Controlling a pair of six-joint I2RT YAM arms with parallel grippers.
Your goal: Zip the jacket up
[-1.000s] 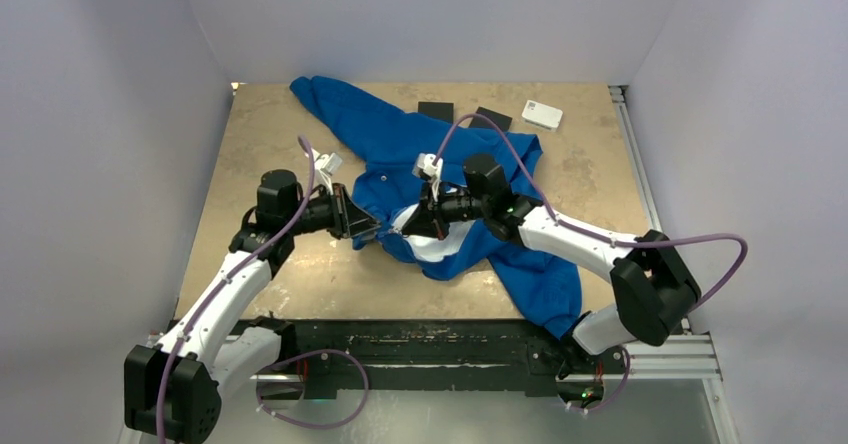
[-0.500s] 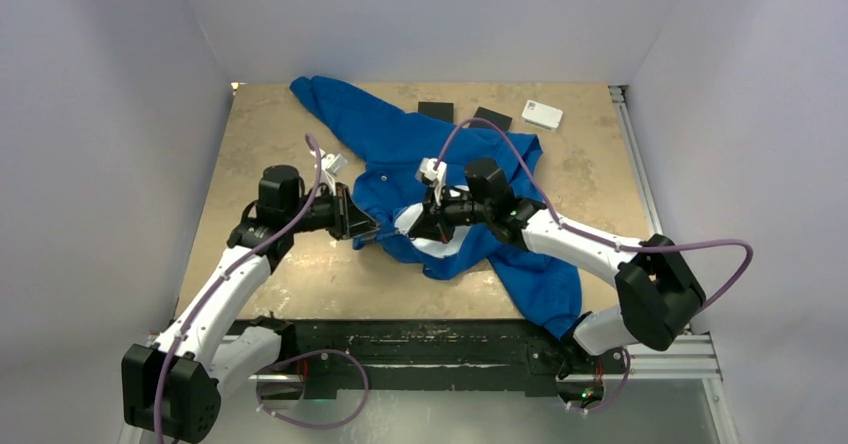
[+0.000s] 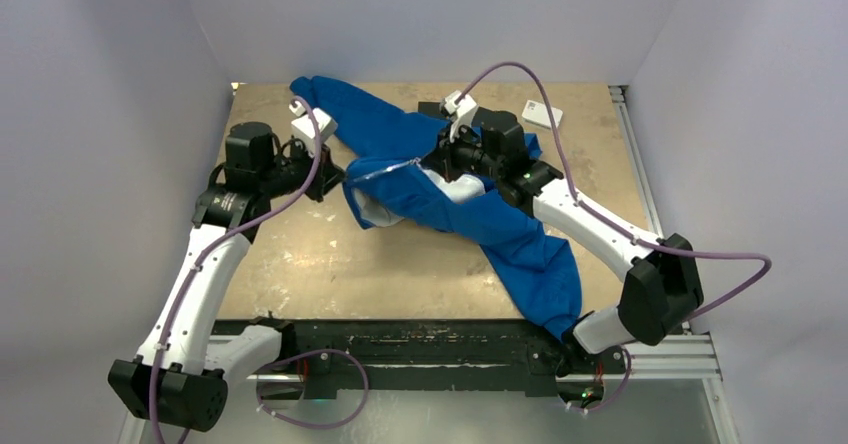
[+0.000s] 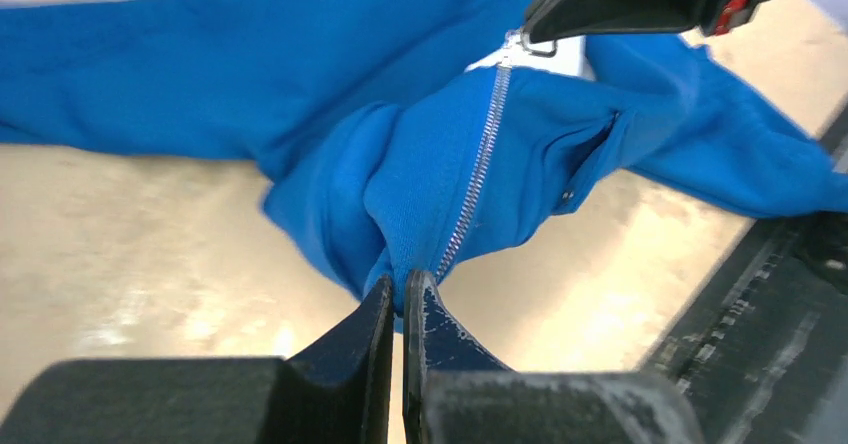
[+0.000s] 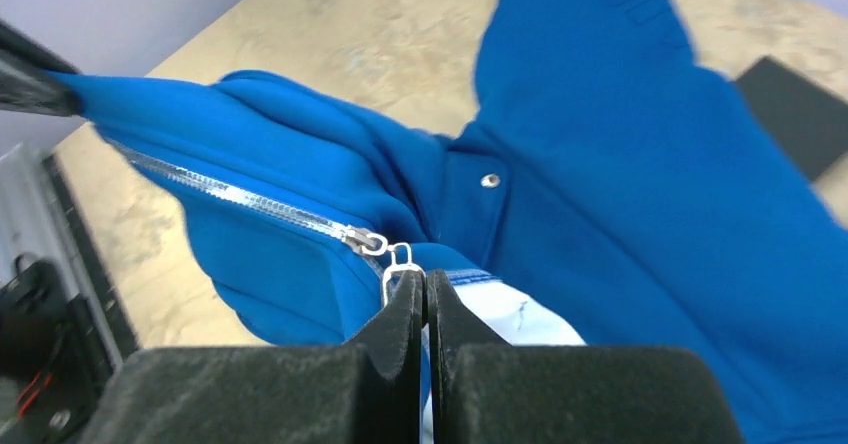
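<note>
Left gripper [image 4: 400, 286]: pinches, jaws nearly closed, the jacket [image 3: 505, 234] hem at the near end of the zipper [image 4: 478, 179]. Right gripper [image 5: 424, 282]: clamps shut on the zipper pull [image 5: 400, 256] at its fingertips. Holds the zipper taut in a straight line between both grippers, raised off the table [image 3: 300, 254]. Shows meshed teeth from the left fingertips up to the slider, and white lining just below the right fingertips. Drapes one sleeve beneath the right arm.
</note>
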